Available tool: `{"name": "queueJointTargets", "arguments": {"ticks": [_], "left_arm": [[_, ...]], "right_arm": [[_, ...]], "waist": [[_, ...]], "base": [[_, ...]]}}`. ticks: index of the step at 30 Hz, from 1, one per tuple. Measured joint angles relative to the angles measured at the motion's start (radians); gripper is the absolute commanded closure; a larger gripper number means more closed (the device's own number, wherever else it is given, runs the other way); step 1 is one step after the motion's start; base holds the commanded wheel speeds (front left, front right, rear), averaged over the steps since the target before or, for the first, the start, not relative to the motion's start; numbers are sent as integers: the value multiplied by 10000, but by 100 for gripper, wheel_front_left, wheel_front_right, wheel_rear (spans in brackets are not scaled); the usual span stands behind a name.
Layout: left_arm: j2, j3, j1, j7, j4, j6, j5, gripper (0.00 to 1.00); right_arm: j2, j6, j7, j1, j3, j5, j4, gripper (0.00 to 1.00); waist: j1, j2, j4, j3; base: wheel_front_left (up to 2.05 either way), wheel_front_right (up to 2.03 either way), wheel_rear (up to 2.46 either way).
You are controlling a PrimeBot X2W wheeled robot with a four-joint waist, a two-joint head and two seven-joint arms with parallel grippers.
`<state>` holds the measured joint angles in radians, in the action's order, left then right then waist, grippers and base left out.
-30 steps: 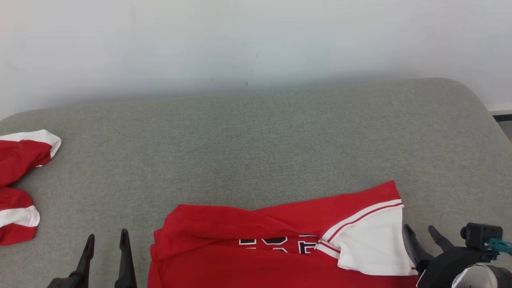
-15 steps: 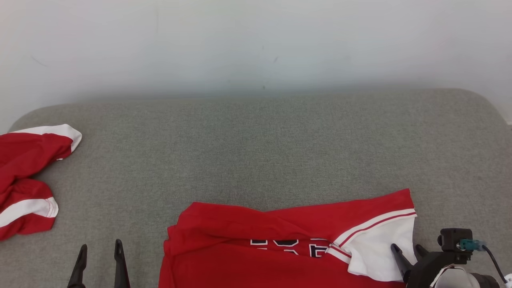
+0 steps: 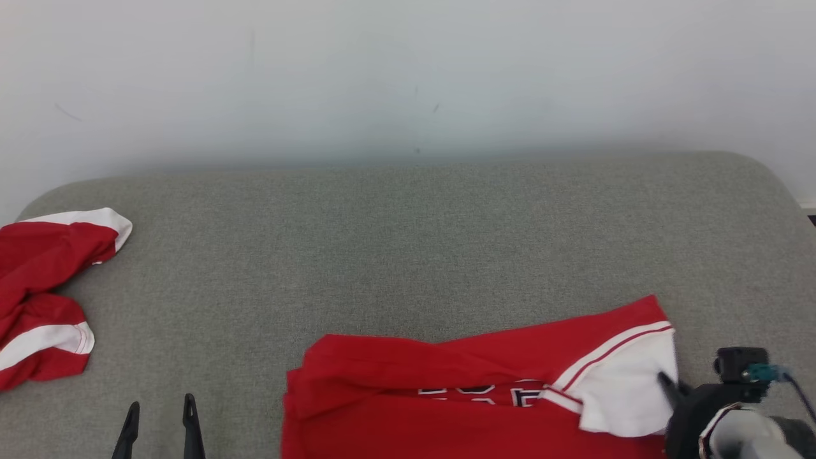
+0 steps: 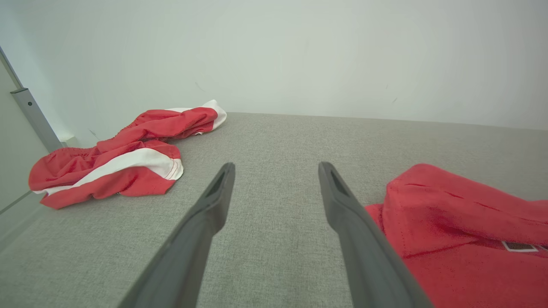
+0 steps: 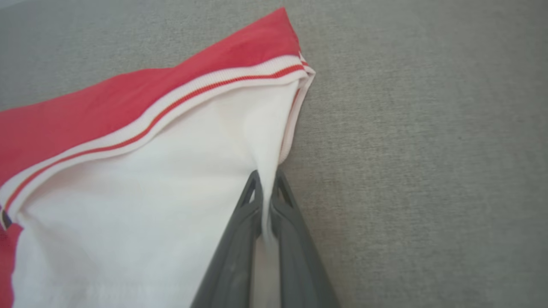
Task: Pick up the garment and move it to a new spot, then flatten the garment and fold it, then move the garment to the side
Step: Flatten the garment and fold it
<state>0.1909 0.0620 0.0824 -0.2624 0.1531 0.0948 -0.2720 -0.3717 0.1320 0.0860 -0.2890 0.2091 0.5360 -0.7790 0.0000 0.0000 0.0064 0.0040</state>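
Nearest, the right hand (image 5: 266,182) is pinched shut on the edge of the white sleeve (image 5: 162,179), a grip that looks meant for lifting or dragging. The left hand (image 3: 159,411) stands wide and empty, just left of the garment (image 3: 446,376). The garment lies at the near edge of the grey surface (image 3: 414,242), long axis left to right, sleeve corner pointing far right. Far left lies a crumpled red cloth (image 3: 44,287).

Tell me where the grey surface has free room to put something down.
The grey surface is bare in the wide strip between the wall and the red shirt, right of the other red garment. The near edge is crowded: shirt, and left gripper beside it.
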Motion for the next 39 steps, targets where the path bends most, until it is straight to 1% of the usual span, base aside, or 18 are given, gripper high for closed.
{"name": "queueJointTargets", "arguments": {"ticks": [6, 8, 11, 15, 19, 23, 24, 28, 30, 33, 37, 39], "left_arm": [[-115, -288, 59, 0, 36, -130, 249, 0], [-174, -401, 120, 0, 31, -155, 263, 0], [-291, -539, 177, 0, 13, -190, 305, 0], [-451, -709, 311, 0, -4, -255, 351, 0], [-554, -882, 354, 0, 15, -345, 405, 0], [-665, -934, 349, 0, 35, -456, 489, 0], [-704, -957, 339, 0, 61, -518, 525, 0], [-811, -953, 297, 0, 142, -669, 594, 0], [-842, -953, 274, 0, 215, -702, 606, 0], [-918, -913, 176, 0, 295, -792, 702, 0], [-984, -853, 49, 0, 431, -878, 798, 0], [-1009, -815, -52, 0, 502, -955, 844, 0]], "right_arm": [[-1198, 0, -579, -386, -606, 65, -504, 100], [-1467, 0, -677, -419, -740, 13, -531, 100], [-1653, 0, -696, -494, -796, 12, -251, 100], [-1662, 0, -669, -527, -483, 33, 913, 100], [-1396, 0, -355, -370, -36, 226, 2800, 100], [-1039, -2, 244, 200, 301, 355, 4890, 100], [-744, -2, 633, 550, 522, 395, 5879, 100], [-121, -2, 1289, 1151, 945, 328, 7371, 100], [146, -2, 1559, 1394, 1177, 232, 7745, 100], [407, -2, 1793, 1522, 1501, 10, 7896, 100], [890, -2, 1866, 1558, 1896, -90, 7705, 100], [1074, -2, 1854, 1510, 2123, -186, 7377, 100]], "waist": [[0, 0, -64, -166], [0, 0, -106, -210], [0, 0, -212, -245], [0, 0, -416, -257], [0, 0, -634, -257], [0, 0, -727, -263], [0, 0, -705, -261], [0, 0, -569, -244], [0, 0, -466, -230], [0, 0, -272, -203], [-1, 0, 38, -174], [0, 0, 197, -156]], "base": [[0, 0, 0], [0, 0, 0], [0, 0, 0], [0, 0, 0], [0, 0, 0], [0, 0, 0], [0, 0, 0], [0, 0, 0], [0, 0, 0], [0, 0, 0], [0, 0, 0], [0, 0, 0]]}}
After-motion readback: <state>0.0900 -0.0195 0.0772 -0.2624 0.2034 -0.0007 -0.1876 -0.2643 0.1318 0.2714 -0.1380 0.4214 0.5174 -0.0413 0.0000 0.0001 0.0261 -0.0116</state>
